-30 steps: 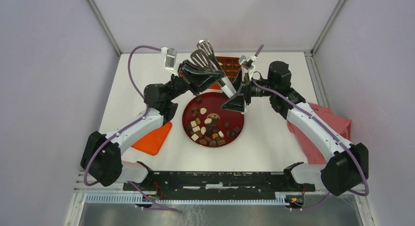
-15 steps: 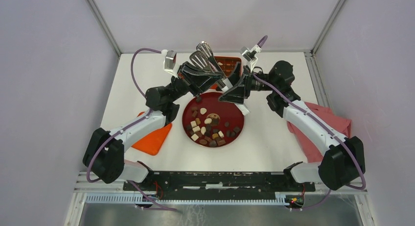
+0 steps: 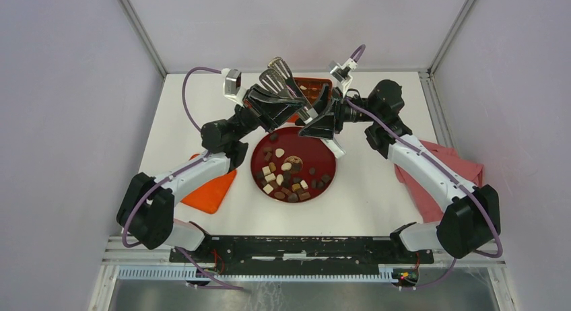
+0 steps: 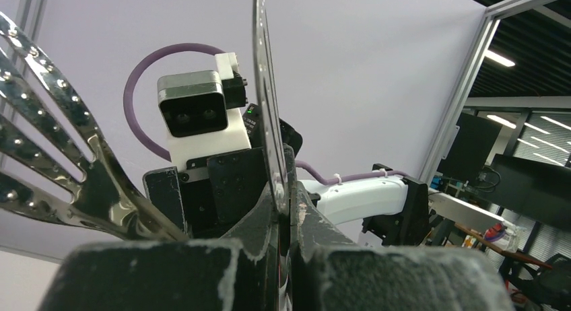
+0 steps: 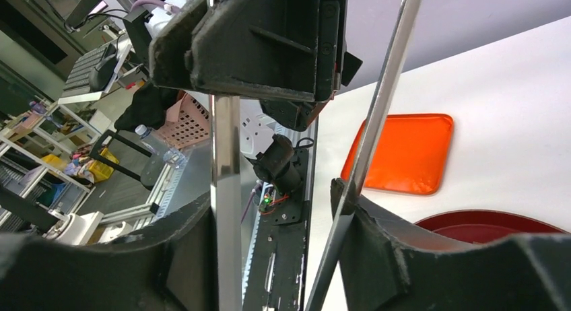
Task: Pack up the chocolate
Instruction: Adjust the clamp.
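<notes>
On the white table (image 3: 377,183), the chocolate (image 3: 286,176) lies on the red plate (image 3: 328,159). The left gripper (image 3: 294,109) clenches the serving tongs (image 3: 275,79). The right gripper (image 3: 316,120) has swung toward twelve o'clock and is closing around both tong arms, likely a handover before any packing.

From my station I see a white table (image 3: 377,190) with four things lying directly on it. A red plate (image 3: 322,155) sits at the middle, carrying the chocolate (image 3: 279,153). A flat orange tray (image 3: 210,190) lies just to the plate's left, apart from it. A square orange box (image 3: 315,87) sits at the far side. A pink cloth (image 3: 464,173) lies crumpled at the right edge.
</notes>
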Robot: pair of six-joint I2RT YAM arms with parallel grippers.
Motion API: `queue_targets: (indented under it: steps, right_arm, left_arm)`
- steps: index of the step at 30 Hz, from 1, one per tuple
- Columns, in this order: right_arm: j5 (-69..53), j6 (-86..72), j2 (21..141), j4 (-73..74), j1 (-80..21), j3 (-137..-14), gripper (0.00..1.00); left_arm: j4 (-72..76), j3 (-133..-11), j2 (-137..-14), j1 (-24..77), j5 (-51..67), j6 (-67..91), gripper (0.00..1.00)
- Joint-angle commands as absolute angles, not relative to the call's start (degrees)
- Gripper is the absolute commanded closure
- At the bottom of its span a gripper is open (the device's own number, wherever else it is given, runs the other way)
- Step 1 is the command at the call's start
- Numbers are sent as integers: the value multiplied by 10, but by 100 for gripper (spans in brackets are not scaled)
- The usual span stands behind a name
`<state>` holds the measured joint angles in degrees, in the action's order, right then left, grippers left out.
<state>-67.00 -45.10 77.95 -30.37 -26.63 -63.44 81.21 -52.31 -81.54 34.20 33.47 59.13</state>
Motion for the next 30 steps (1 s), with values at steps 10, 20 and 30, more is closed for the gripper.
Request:
queue_targets:
  steps: [10, 20, 30]
  right_arm:
    - [-670, -389, 782, -268, -276, -677, 23]
    - [-670, -353, 778, -227, -278, -682, 41]
    - [-681, -372, 768, -248, -278, -667, 54]
  left_arm:
    - [831, -525, -831, 348, 308, 613, 98]
    - [725, -534, -817, 352, 281, 573, 97]
    - [624, -526, -766, 352, 254, 534, 57]
